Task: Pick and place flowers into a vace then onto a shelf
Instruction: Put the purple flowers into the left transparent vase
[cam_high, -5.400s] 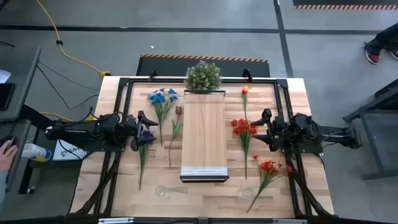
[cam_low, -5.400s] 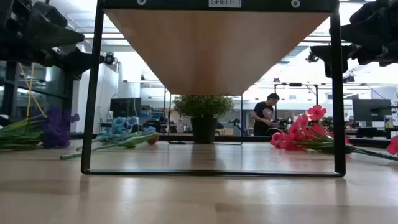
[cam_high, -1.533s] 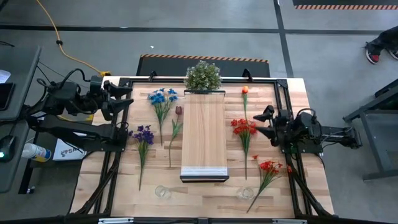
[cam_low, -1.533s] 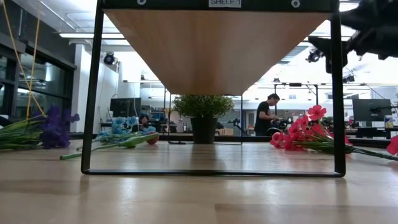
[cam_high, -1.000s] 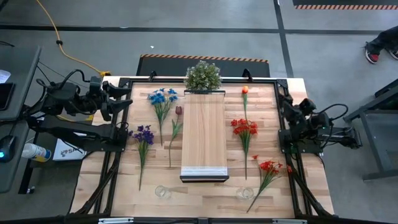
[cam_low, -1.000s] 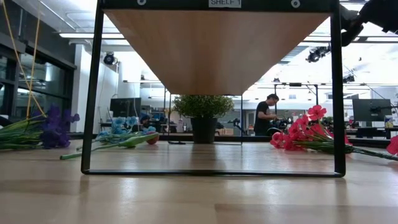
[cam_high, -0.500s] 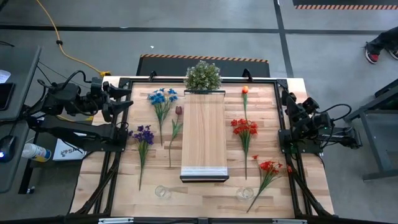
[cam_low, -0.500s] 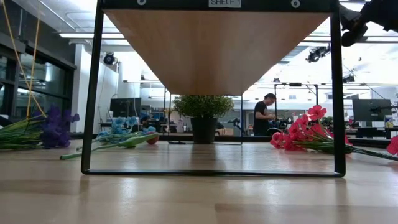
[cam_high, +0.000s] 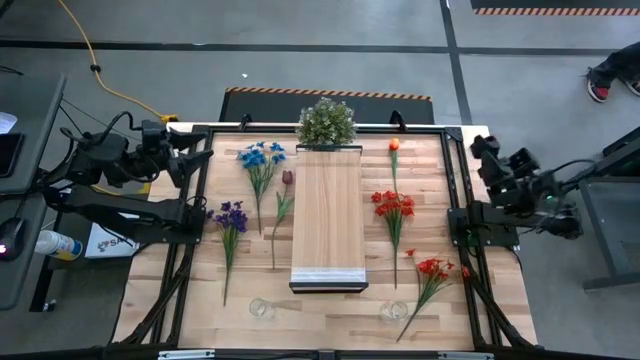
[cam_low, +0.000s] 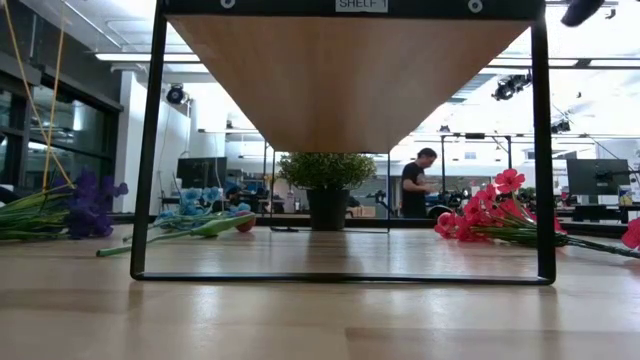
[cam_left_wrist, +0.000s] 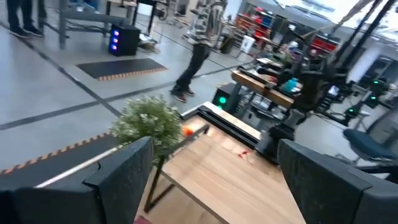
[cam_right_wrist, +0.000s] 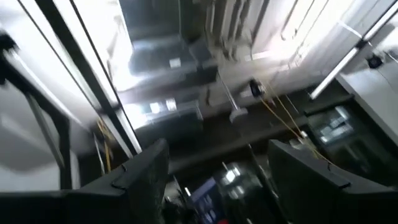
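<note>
left gripper (cam_high: 203, 158) raised off table's far-left corner, fingers (cam_left_wrist: 124, 174) spread wide, nothing between them. right gripper (cam_high: 481, 148) lifted by far-right edge, pointing up at ceiling, fingers (cam_right_wrist: 146, 171) parted, empty. flowers all flat on tabletop (cam_high: 330, 315): blue (cam_high: 262, 156), dark red (cam_high: 287, 178), purple (cam_high: 232, 215) left of shelf (cam_high: 328, 215); orange (cam_high: 394, 145), bright red (cam_high: 392, 205), second red (cam_high: 432, 268) right of it. two clear vases (cam_high: 261, 308) (cam_high: 394, 311) near front edge, empty. shelf top bare. judgement: task at start, no flower picked yet; all picking, vase filling, shelving left.

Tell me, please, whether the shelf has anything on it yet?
Empty. From above, the shelf shows bare wood; all the flowers lie on the table on either side.
</note>
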